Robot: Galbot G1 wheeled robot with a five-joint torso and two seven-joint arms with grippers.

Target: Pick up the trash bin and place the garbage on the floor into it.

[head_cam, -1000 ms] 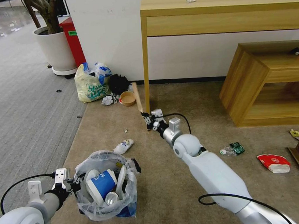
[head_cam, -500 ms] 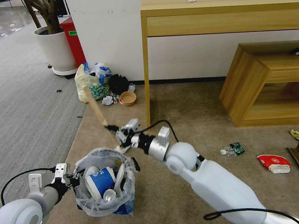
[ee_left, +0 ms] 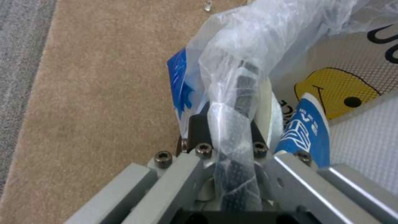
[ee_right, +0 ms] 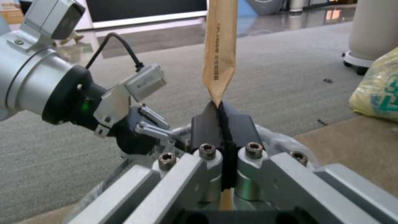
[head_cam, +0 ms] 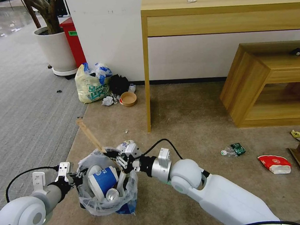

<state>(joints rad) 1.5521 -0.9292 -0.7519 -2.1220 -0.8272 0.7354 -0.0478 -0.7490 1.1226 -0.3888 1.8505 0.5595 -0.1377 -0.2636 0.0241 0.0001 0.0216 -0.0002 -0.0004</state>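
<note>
Over the trash bin (head_cam: 105,184), held by our left gripper (head_cam: 71,179), our right gripper (head_cam: 112,155) clamps the wooden stick (head_cam: 90,135), angled up and away.

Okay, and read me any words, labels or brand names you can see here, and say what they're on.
Nothing reads clearly.
Stick sleeve in the right claw: small print, too small to read.
Blue cup in the trash bin the left claw holds: white lettering, too blurred.
Slipper: black letters, cut off.
Shopping bag: green lettering, too blurred.
</note>
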